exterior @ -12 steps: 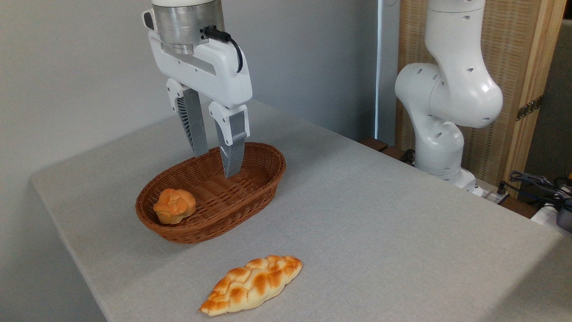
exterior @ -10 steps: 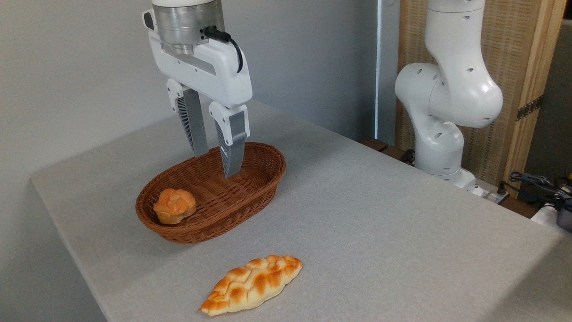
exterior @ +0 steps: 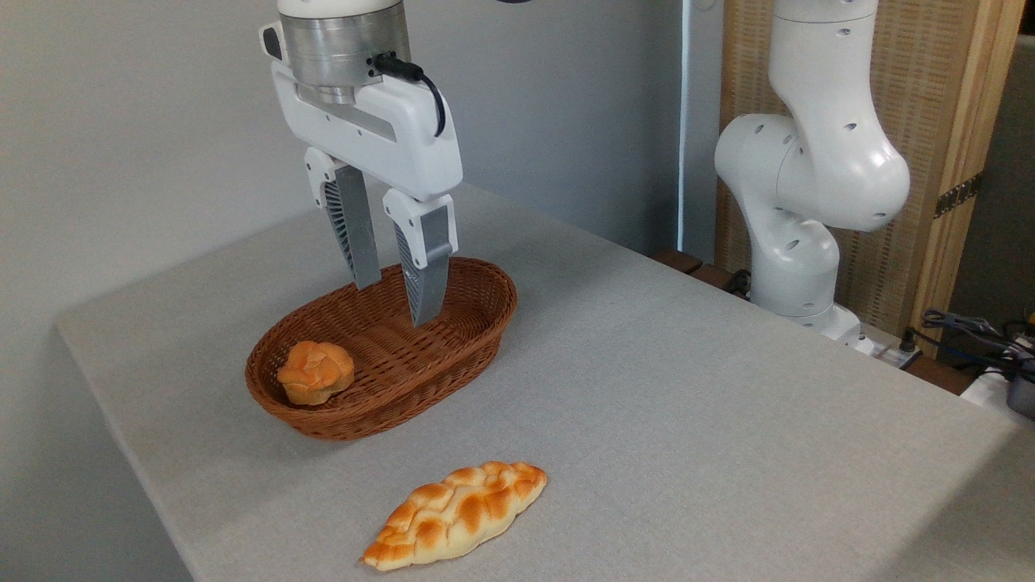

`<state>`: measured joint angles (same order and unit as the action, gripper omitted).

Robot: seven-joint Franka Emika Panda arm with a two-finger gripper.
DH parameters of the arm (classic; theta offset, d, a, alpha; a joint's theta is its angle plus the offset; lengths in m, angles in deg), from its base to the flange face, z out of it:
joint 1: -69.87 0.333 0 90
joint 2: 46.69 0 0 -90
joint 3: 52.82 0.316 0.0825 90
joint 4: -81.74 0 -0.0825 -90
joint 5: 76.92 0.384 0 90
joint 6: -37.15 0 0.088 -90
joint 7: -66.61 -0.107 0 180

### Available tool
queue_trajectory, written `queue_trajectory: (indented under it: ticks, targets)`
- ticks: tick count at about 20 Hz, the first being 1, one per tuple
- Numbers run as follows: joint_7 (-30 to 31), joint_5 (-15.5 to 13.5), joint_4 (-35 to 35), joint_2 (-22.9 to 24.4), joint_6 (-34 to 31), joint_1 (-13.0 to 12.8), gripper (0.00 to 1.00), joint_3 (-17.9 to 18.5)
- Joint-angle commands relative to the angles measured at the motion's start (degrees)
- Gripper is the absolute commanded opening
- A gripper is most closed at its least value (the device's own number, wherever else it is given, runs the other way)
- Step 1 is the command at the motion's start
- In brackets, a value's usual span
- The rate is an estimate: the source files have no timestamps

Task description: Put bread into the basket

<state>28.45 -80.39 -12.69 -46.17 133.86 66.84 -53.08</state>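
The bread (exterior: 455, 514), a long braided loaf with a golden-orange crust and pale sides, lies on the grey table near its front edge. Behind it stands the basket (exterior: 477, 335), an oval reddish-brown wicker one with low sides. My gripper (exterior: 396, 303) hangs over the basket's far half, open, with nothing between its grey fingers (exterior: 426, 267). It is well apart from the bread, up and to the left of it.
A small round knotted orange bun (exterior: 315, 372) sits in the basket's near-left end. The arm's white base (exterior: 796, 234) rises at the table's far right edge, with cables (exterior: 970, 331) beside it. The table's left and front edges lie close to the bread and basket.
The gripper has shifted slightly right over the basket. Bread, bun and basket have not moved.
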Motion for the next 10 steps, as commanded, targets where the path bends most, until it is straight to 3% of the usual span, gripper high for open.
queue_trajectory:
  ticks: [1,6,10]
  targets:
    - [-1.12,-0.32,-0.5,0.27,-0.03,0.04,1.0,0.7]
    - [-1.74,-0.23,-2.69,0.1,5.05,0.04,1.0,1.84]
    - [-4.1,0.3,-8.21,-0.43,11.12,0.04,1.0,2.02]
